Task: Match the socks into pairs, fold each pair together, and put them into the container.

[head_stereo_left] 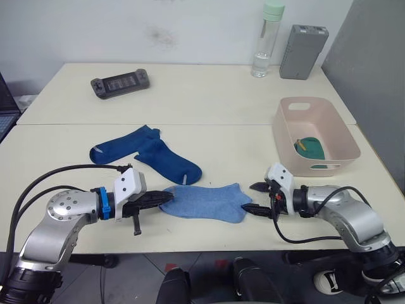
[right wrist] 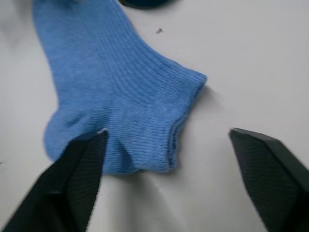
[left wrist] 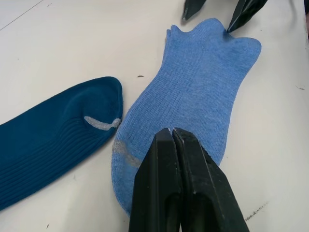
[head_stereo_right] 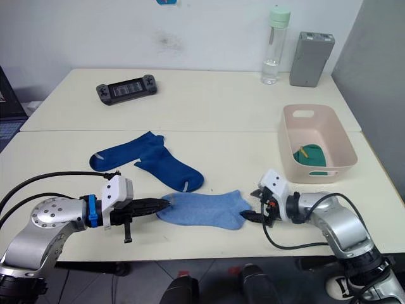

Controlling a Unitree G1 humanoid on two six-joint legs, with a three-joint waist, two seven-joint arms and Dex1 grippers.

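The light blue socks (head_stereo_left: 207, 202) are seen lying flat near the front edge of the white table (head_stereo_left: 209, 101), stacked so that they read as one shape; whether one or two layers lie there cannot be told for certain. The left gripper (head_stereo_left: 166, 199) is laid at the toe end of the light blue socks, its two black fingers pressed together with the tips on the fabric beside the grey toe stripe; whether fabric is actually pinched between them cannot be told. The right gripper (head_stereo_left: 258, 197) is placed at the cuff end of the light blue socks, its fingers spread wide apart, one tip touching the cuff edge and the other out on bare table, with nothing held.

The two dark navy socks (head_stereo_left: 147, 155) are spread just behind the light blue socks, overlapping each other, the nearer toe almost touching the light blue fabric.

The pink container (head_stereo_left: 314, 133) is set to the robot's right of the light blue socks and further back, well apart from them. Green socks (head_stereo_left: 309, 149) are seen inside it, against its near end.

Far behind the light blue socks, a dark handheld controller (head_stereo_left: 119, 82), a clear bottle (head_stereo_left: 267, 40) and a grey box (head_stereo_left: 303, 43) are seen
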